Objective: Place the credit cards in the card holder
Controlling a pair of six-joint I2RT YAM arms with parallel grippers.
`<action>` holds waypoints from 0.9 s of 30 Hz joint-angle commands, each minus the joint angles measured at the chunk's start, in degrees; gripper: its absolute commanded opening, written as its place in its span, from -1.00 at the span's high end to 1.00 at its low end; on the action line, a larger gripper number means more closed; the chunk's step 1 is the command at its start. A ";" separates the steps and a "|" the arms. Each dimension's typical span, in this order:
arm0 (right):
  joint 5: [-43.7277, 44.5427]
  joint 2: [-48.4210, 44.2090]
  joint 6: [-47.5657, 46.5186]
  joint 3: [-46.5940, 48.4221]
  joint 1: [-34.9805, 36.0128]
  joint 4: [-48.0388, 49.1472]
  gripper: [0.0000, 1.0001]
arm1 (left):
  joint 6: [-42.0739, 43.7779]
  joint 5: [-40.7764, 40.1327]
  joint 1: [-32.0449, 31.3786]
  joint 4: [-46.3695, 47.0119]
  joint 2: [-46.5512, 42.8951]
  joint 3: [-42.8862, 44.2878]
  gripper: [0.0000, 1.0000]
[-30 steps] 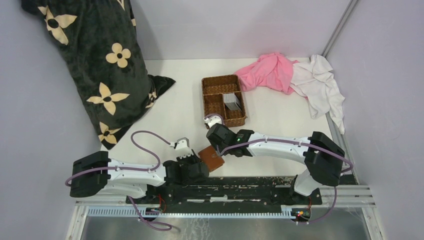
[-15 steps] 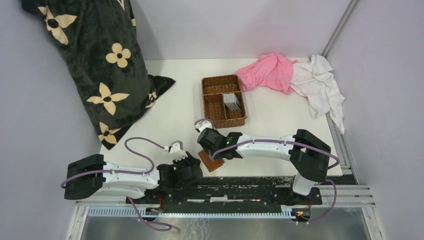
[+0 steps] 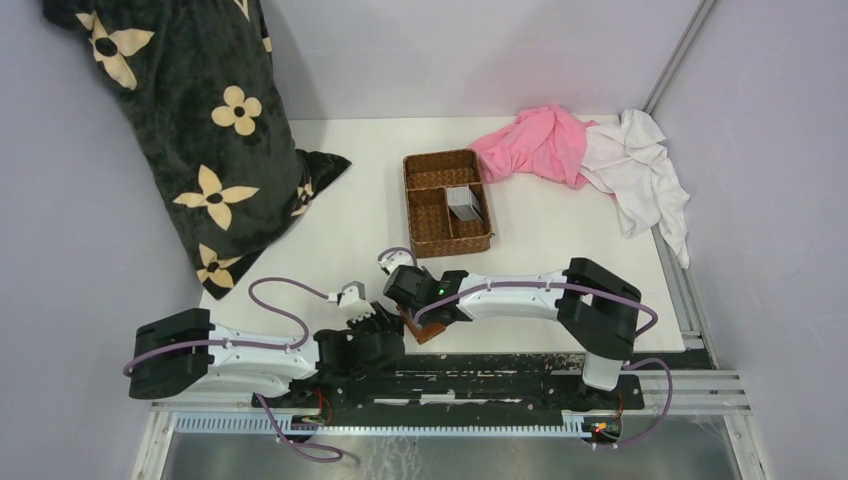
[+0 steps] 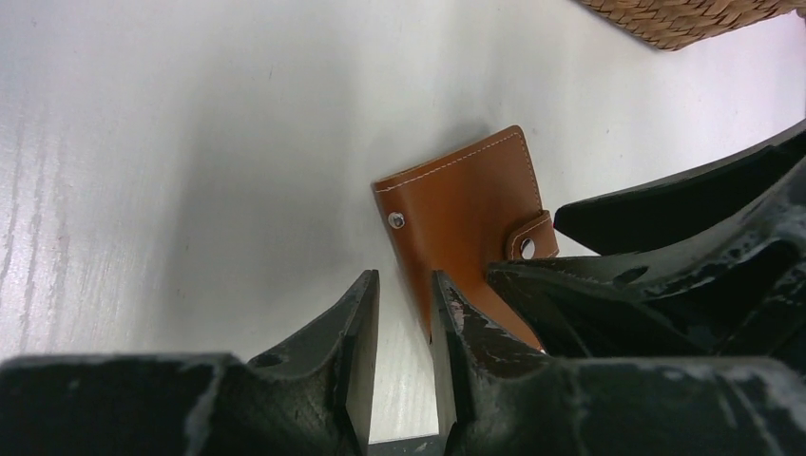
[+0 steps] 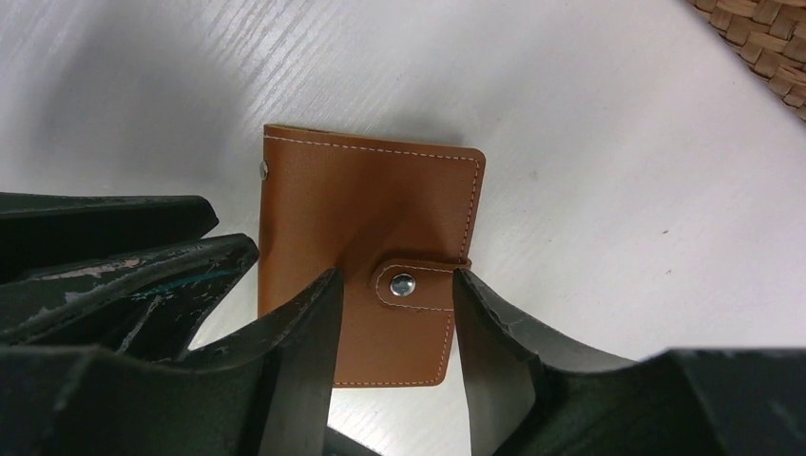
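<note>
The card holder (image 5: 371, 209), a brown leather wallet, lies snapped shut on the white table near the front edge. My right gripper (image 5: 394, 285) is open above it, its fingers standing either side of the snap tab (image 5: 407, 283). My left gripper (image 4: 404, 285) is open by a narrow gap with only bare table between the fingers; its right finger (image 4: 456, 323) sits at the near left edge of the card holder (image 4: 466, 218). From above, the card holder (image 3: 428, 328) is mostly hidden under the right gripper (image 3: 405, 295). A thick grey stack stands in the wicker basket (image 3: 440, 158).
A black flower-patterned blanket (image 3: 190, 120) fills the left side. A pink cloth (image 3: 535, 140) and a white cloth (image 3: 640, 170) lie at the back right. The basket corner (image 5: 760, 38) is close beyond the wallet. Both arms crowd together at the front edge.
The right gripper has swung left and down over the card holder, covering most of it. The left gripper's jaws have parted a little.
</note>
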 commanded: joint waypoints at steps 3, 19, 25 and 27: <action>4.34 1.78 -0.43 2.60 0.85 -1.40 -0.06 | -1.38 -3.00 -0.42 3.50 2.99 0.79 0.30; 8.51 5.51 1.66 -0.55 1.05 -3.29 0.14 | -3.26 -2.59 -0.44 5.77 11.08 2.53 0.16; 9.73 4.88 2.79 -1.20 0.84 -4.36 0.30 | -4.69 -2.44 -0.42 3.85 14.49 4.77 0.08; 9.88 4.29 3.06 -1.58 0.71 -4.49 0.35 | -5.28 -2.28 -0.42 3.73 16.18 5.53 0.06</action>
